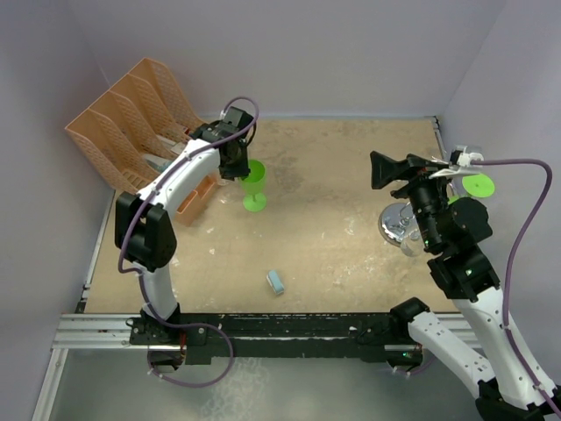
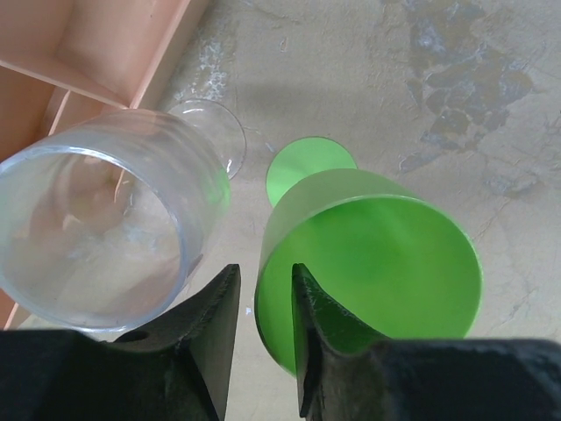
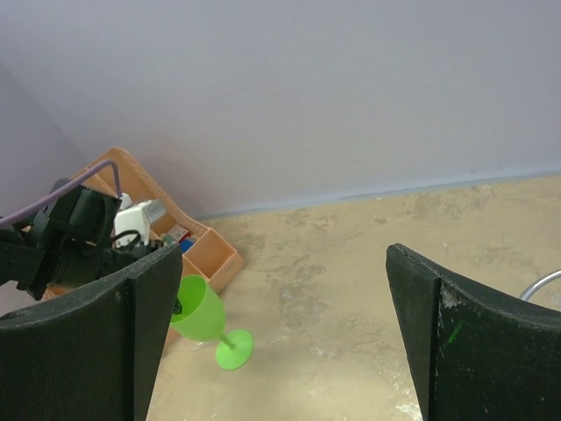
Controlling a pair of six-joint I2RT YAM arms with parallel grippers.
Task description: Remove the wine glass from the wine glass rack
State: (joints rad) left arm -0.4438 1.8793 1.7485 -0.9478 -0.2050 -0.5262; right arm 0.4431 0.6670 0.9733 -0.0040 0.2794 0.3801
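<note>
Sandy tabletop: green plastic wine glass stands at eleven o'clock, clear of the chrome wire rack at three. Left gripper narrowly parted astride its rim; light and slippery, I'd hold there. My right gripper is wide, empty.

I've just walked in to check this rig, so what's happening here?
The left gripper sits over a green wine glass standing on the table by a clear glass, jaws slightly parted astride its rim. The right gripper hangs wide open by the chrome rack.
</note>
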